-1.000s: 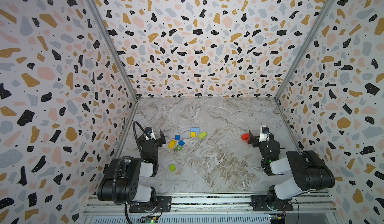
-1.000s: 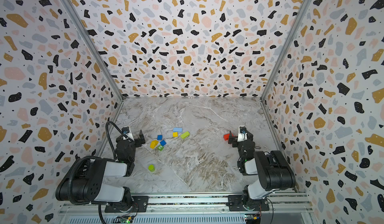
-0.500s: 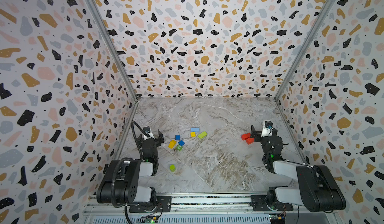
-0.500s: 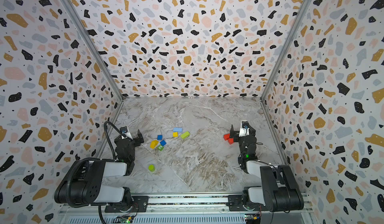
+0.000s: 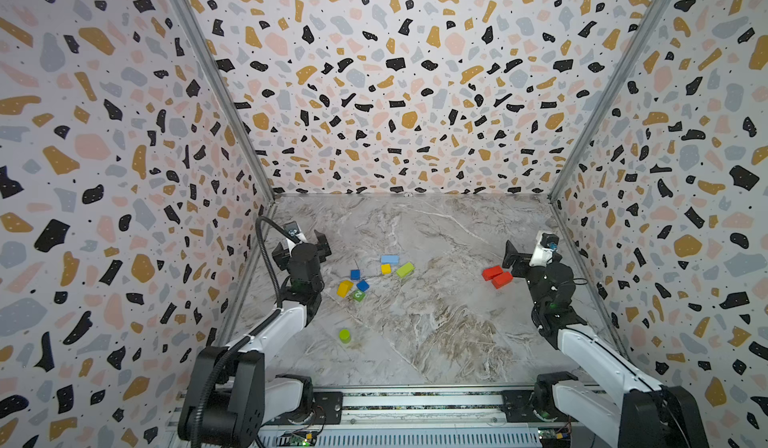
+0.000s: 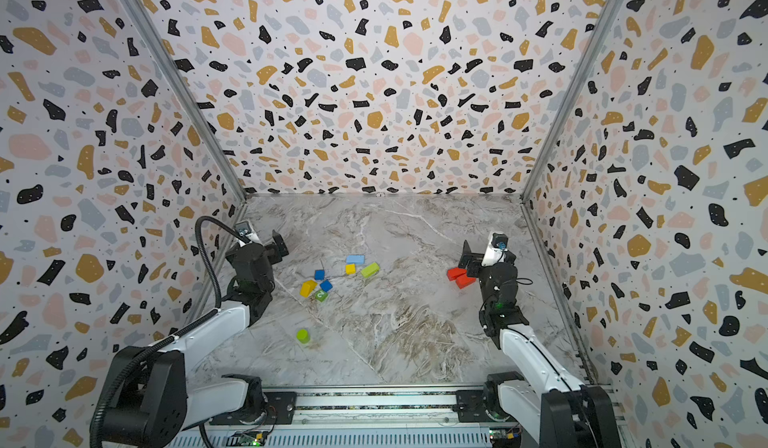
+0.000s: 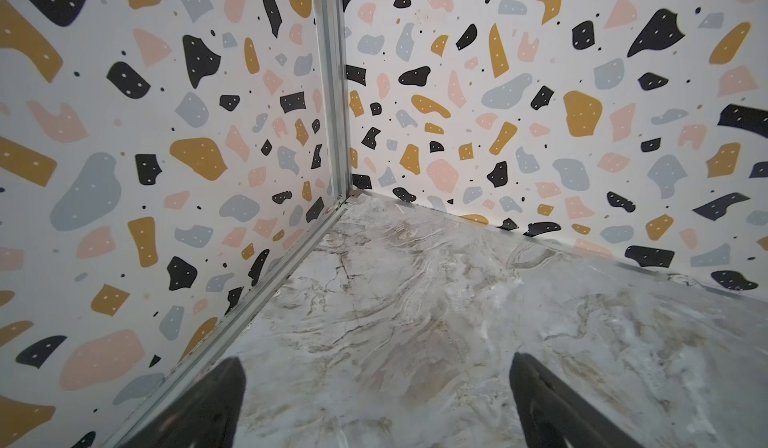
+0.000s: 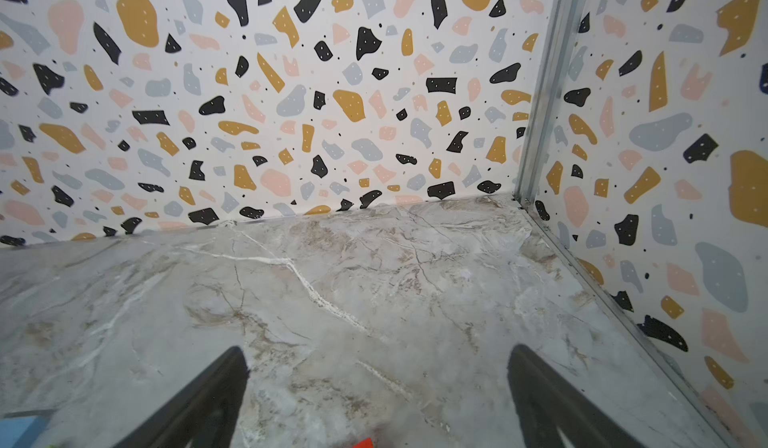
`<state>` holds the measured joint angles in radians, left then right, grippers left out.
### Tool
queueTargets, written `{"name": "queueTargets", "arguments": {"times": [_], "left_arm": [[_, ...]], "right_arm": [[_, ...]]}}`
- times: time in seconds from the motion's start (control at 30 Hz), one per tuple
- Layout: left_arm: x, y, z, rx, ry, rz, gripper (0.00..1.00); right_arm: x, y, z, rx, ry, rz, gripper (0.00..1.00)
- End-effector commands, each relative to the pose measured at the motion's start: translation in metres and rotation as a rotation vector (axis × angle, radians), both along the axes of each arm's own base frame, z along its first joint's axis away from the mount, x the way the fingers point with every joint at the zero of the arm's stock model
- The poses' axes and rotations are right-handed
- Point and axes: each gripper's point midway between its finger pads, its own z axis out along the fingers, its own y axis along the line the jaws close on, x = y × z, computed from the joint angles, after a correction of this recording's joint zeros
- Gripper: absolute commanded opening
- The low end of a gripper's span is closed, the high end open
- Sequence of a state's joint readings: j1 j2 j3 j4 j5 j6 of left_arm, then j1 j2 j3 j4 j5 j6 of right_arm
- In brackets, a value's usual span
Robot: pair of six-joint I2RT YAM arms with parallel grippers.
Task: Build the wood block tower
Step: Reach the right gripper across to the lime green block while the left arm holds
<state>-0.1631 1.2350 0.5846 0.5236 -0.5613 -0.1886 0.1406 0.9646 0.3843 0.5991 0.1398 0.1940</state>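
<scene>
Top views are both showing us the wood blocks [image 5: 363, 285] lying loose and singly on the marble tabletop [image 5: 436, 333], so the tower is not yet begun. Left of the middle we are seeing a light blue bar [image 5: 389, 259], with a yellow cube [image 5: 385, 269] just in front of it and a lime bar [image 5: 404, 269] beside that. Nearer the left arm [image 5: 282, 329], a blue cube [image 5: 355, 274], a second blue cube [image 6: 326, 285], a yellow block [image 5: 344, 288] and a green cube [image 5: 358, 296] are sitting in a tight cluster. A lime cylinder [image 5: 344, 335] is standing alone, closer to the rail [image 5: 415, 400], well apart from the rest. Over on the right, two red blocks [image 5: 492, 272] are lying touching each other, just beside the right gripper [image 8: 378, 352].

We are looking through the right wrist view at that gripper's fingers [image 8: 199, 404] spread wide with only bare marble between them and nothing in their grasp; a sliver of red is peeking in at the frame's edge. The left gripper [image 7: 376, 363] is likewise holding its jaws far apart over bare marble, gripping nothing, and its wrist view is facing a corner of the speckled walls [image 7: 124, 155].
</scene>
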Motion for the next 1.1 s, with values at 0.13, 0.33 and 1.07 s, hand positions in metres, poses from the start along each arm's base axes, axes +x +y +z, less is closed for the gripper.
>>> {"name": "queueTargets", "arguments": {"times": [0.13,0.33,1.07], "left_arm": [[0.001,-0.067,0.035,-0.127,0.056,-0.167,1.0],[-0.008,-0.131,0.039,-0.191,0.166,-0.485,1.0],[-0.02,-0.083,-0.007,-0.229,0.221,-0.072,1.0]], "right_arm": [[-0.012,0.009,0.017,0.135,0.131,0.033,0.99],[-0.011,0.031,0.01,0.192,0.201,0.149,0.95],[0.028,0.189,-0.053,-0.12,0.633,0.597,0.92]]}}
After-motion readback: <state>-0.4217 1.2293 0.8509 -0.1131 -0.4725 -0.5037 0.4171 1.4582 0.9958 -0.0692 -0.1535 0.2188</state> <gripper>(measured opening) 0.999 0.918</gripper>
